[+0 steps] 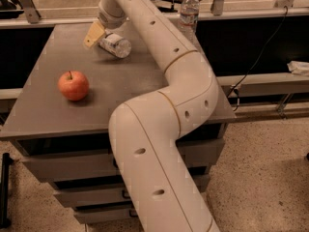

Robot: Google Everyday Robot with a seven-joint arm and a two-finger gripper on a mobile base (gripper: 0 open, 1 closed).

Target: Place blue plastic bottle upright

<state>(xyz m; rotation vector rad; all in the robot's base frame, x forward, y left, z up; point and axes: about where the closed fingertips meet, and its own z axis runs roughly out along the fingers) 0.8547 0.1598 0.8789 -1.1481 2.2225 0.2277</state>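
Observation:
The blue plastic bottle [115, 45] lies on its side at the back of the grey table [125, 88]. Its whitish label faces up and its near end points to the front right. My gripper [94, 34] is at the bottle's left end, low over the table and right against it. The wrist hides the bottle's far end and cap. My arm reaches in from the lower middle of the view and crosses the right part of the table.
A red apple [73, 85] sits on the left part of the table. A ribbed clear bottle [189, 9] stands upright at the back right edge. Drawers are under the table front. A rail runs behind the table.

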